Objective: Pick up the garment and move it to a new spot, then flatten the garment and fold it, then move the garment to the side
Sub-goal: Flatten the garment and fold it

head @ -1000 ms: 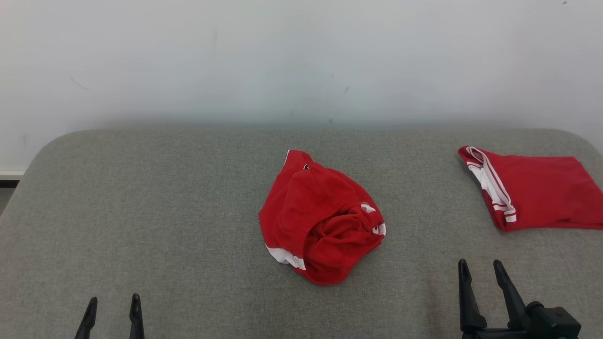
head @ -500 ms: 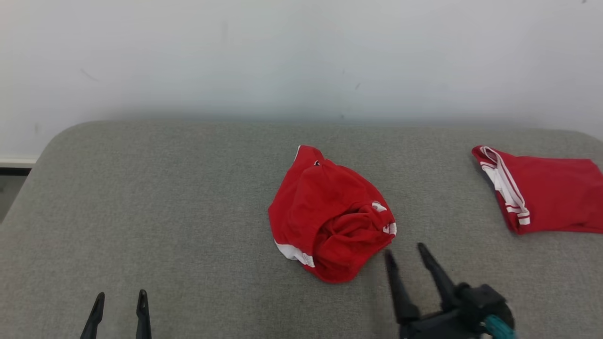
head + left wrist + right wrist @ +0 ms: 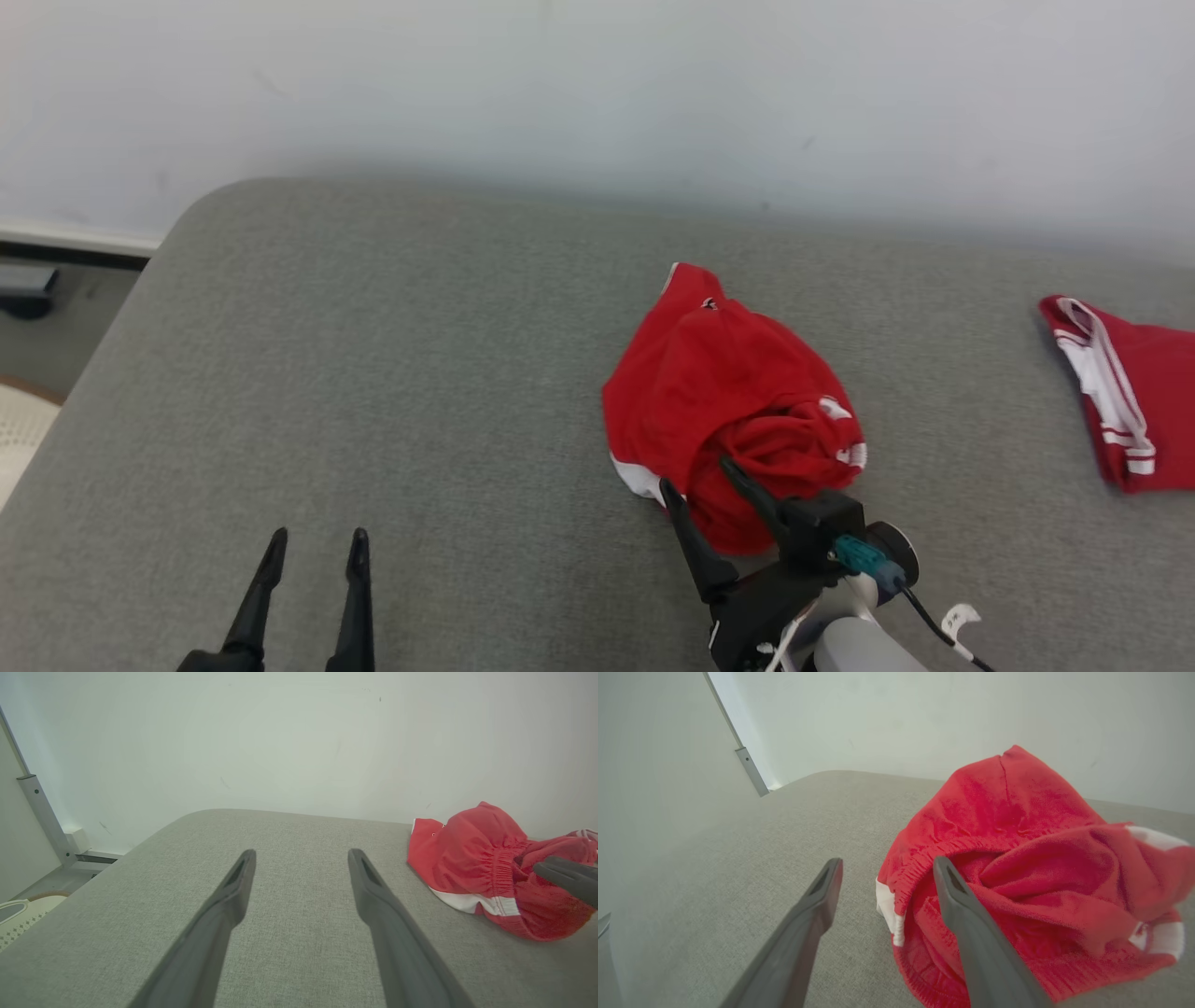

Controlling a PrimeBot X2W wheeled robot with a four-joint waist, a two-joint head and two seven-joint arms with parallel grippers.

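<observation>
Head view: my right end effector (image 3: pixel 695 472), fingers apart, bracketed the near edge of the crumpled garment (image 3: pixel 728 383); left end effector (image 3: pixel 318 534), apart, sat well left of it. I judged every step outstanding.

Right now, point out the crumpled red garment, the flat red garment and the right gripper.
crumpled red garment (image 3: pixel 728 383), head view, its smooth upper panel.
flat red garment (image 3: pixel 1162 383), head view, its plain red body.
right gripper (image 3: pixel 695 472), head view, midway between its fingertips.
</observation>
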